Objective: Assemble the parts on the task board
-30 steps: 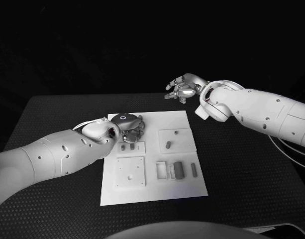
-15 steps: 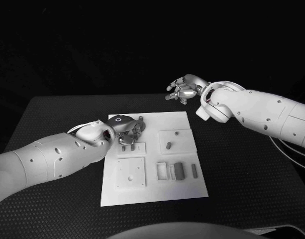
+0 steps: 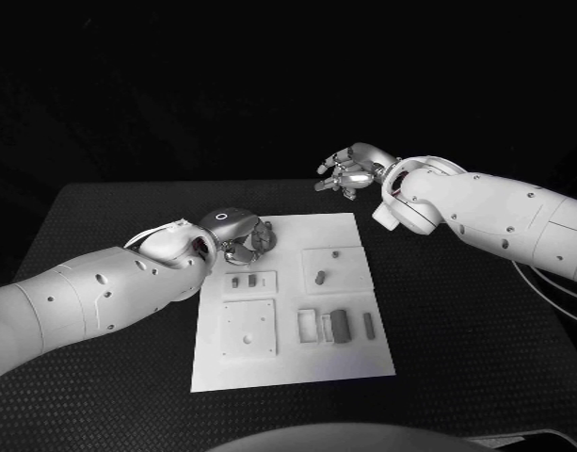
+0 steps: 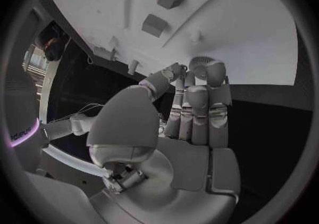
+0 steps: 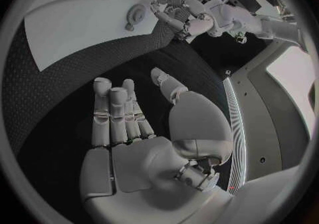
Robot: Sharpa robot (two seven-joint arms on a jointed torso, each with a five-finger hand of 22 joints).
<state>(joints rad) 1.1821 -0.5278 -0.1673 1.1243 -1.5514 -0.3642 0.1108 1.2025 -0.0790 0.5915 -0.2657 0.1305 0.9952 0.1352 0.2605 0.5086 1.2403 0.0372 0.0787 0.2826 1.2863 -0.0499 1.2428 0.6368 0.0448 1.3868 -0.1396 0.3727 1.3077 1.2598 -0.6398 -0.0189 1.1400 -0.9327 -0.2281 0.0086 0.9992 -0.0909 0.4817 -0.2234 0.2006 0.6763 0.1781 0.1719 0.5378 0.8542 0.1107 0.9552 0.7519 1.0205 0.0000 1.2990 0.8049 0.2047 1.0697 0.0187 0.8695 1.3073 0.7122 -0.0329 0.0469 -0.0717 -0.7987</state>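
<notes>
Left hand [image 3: 238, 237] sits over the far-left corner of the task board [image 3: 288, 367], fingers curled in together. In the left wrist view the fingers [image 4: 199, 112] lie side by side, bent toward the palm, thumb alongside; a round grey part shows at the fingertips, so it reads as closed on that part. Whether the fingertips touch the board cannot be told.

Right hand [image 3: 348, 169] hovers beyond the board's far-right corner, above the black worktop [image 3: 85, 226], well clear of the parts. Right wrist view shows its fingers [image 5: 113, 115] loosely bent and apart, thumb out to the side, palm bare: open, holding nothing. The same view shows the left hand [image 5: 178, 14] over the board edge.

Task board lies flat mid-worktop, long axis running away from the robot. Raised square sub-plates on it:
- far-right plate [image 3: 334, 266] carries two grey pieces: a small peg near its far edge and a larger cylinder, tilted.
- small plate [image 3: 248, 281] just near of the left hand carries two short grey pieces [image 3: 245, 281] side by side.
- near-left plate [image 3: 248, 328] has small holes, no loose part visible on it.
- near-right area holds two white open trays and a rounded grey block [image 3: 337, 324], close together, one slim piece [image 3: 367, 325] at the right end, apart from the rest.

All other parts sit on the board; none in the right hand.
</notes>
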